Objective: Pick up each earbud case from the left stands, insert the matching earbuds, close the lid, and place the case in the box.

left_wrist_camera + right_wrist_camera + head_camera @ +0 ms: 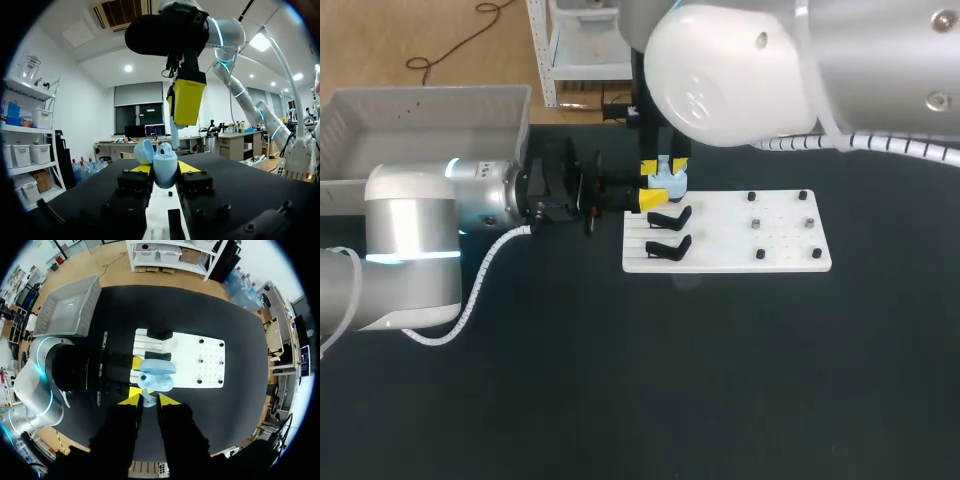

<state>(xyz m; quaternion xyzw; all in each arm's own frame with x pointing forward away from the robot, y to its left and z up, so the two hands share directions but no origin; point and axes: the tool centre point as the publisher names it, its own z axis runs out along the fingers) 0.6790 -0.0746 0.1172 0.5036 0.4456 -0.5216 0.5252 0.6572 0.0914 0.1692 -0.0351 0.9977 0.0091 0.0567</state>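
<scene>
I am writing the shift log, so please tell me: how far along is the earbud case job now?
Done: one light blue case is off its stand and open, clamped in the left gripper. In hand: the right gripper holds an earbud just above the open case. Left: seat the earbuds, close the lid, put the case in the grey box, which shows no case yet.

Case (668,183) over board's (782,252) left end, behind stands (669,232); bin (430,96) far left
</scene>
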